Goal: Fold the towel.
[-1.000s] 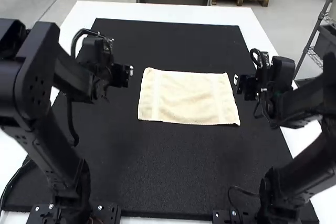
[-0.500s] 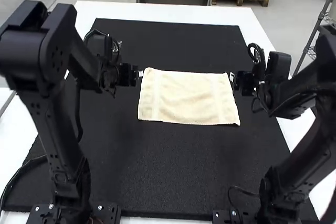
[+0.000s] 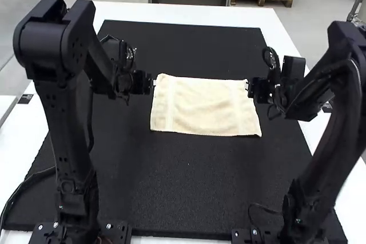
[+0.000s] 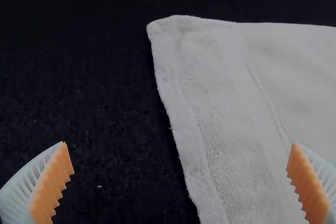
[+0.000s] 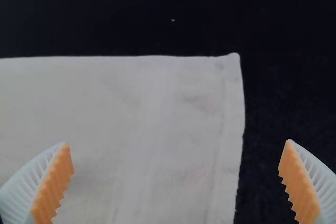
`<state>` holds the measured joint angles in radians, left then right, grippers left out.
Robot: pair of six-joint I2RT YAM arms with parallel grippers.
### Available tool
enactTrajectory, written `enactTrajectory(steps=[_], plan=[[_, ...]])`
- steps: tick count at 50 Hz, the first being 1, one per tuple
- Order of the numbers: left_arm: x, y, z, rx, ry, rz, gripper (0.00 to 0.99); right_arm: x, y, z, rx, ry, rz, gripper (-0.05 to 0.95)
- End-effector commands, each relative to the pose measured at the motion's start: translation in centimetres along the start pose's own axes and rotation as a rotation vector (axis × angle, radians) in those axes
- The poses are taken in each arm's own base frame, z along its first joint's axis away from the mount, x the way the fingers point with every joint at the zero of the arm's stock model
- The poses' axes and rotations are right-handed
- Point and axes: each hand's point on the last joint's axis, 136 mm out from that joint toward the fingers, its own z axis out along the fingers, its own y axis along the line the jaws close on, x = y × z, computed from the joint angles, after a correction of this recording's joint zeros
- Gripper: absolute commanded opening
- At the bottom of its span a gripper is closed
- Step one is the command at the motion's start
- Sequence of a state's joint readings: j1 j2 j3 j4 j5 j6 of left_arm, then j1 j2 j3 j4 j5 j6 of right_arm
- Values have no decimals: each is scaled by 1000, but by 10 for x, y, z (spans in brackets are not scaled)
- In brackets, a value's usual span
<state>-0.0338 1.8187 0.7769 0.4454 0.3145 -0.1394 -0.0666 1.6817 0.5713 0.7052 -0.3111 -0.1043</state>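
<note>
While the towel (image 3: 206, 107) lies flat on the black mat (image 3: 189, 181) covering much of the worktop (image 3: 171, 9), we find the left gripper (image 3: 154, 83) beside its far left corner and the right gripper (image 3: 247, 86) by its far right corner. We record both sets of fingers (image 4: 55, 182) as wide apart, gripping nothing.
</note>
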Motion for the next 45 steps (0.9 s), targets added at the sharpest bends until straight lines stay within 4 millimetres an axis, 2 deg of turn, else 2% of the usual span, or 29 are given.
enactTrajectory(steps=[1, 8, 19, 30, 45], plan=[[-16, -1, 7, 5, -28, 40, 959, -3, 4, 12, -27, -4, 3, 905], [-14, 2, 16, 4, -10, 67, 957, 1, -1, 24, -25, -3, 13, 905], [-12, 6, 28, 3, 7, 105, 957, -5, -3, 38, -35, -15, 13, 907], [-17, 8, 40, 5, 13, 126, 957, -6, -6, 50, -35, -12, 17, 907], [-15, -10, 60, 43, 30, 159, 956, -1, -10, 66, -38, -5, 26, 907]])
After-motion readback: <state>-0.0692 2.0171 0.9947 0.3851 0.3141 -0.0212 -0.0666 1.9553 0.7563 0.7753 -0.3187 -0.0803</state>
